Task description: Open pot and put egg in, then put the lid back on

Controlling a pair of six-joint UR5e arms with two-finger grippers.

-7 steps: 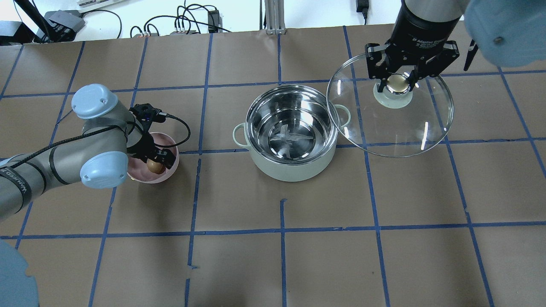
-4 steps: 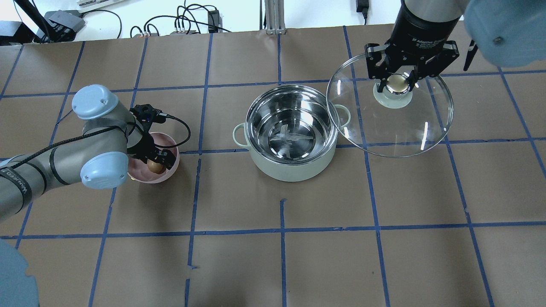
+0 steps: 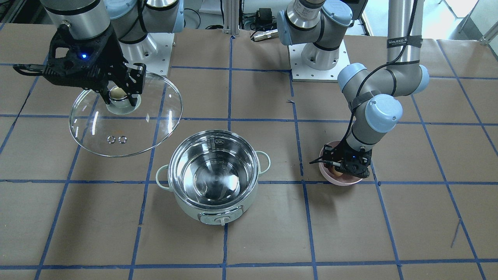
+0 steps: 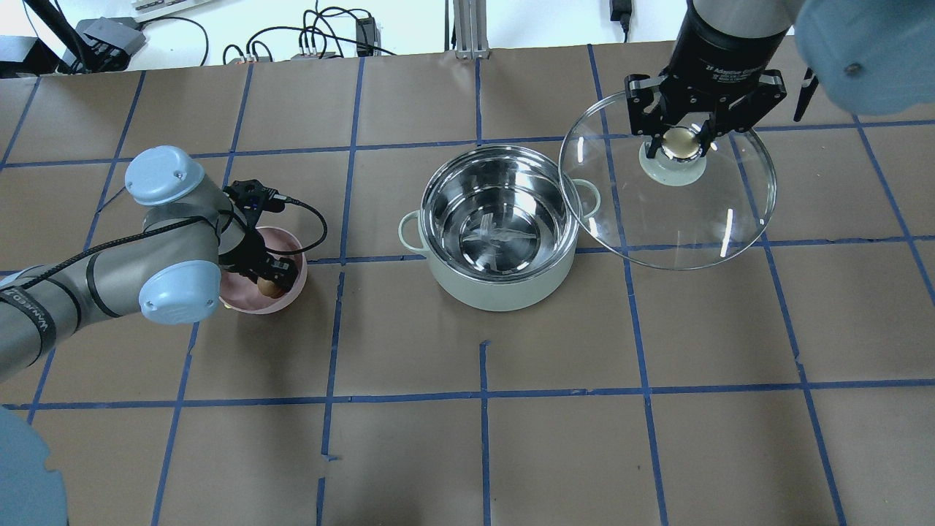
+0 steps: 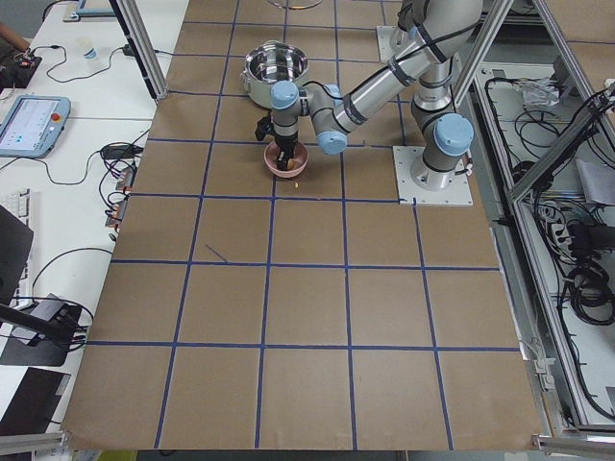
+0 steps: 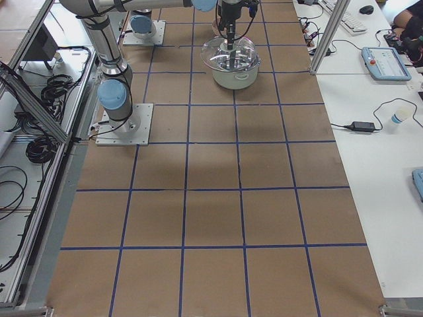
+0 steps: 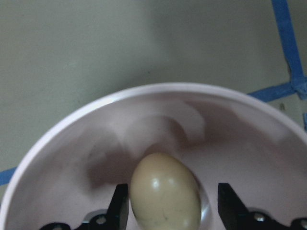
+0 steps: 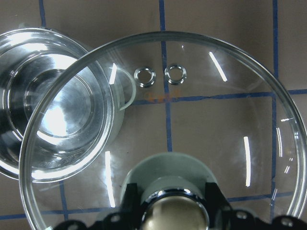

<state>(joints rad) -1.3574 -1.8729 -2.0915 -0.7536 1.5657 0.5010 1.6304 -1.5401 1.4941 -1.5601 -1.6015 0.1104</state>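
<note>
The egg (image 7: 165, 191) lies in the bottom of the pink bowl (image 7: 249, 143), long axis running from 12 to 6 o'clock in the left wrist view. The left gripper (image 7: 172, 206) is down inside the bowl with its fingers spread around the egg: the one at the egg's 9 o'clock sits just beside the shell, while the one at 3 o'clock stands off with a visible gap, so nothing is pinched. Seen from overhead, the bowl sits at the pot's (image 4: 504, 292) 9 o'clock, well apart from it, with a broad stretch of brown table (image 4: 482, 453) between the two rims. The pot stands uncovered, its steel inside fully showing and its handles at 3 and 9 o'clock. The lid (image 4: 687, 219) hangs at the pot's 2 to 3 o'clock, and the right gripper (image 4: 681, 142) is closed on its cream knob. The lid's glass edge overlaps only the pot's 3 o'clock handle in that view, leaving the mouth of the pot open from above.
</note>
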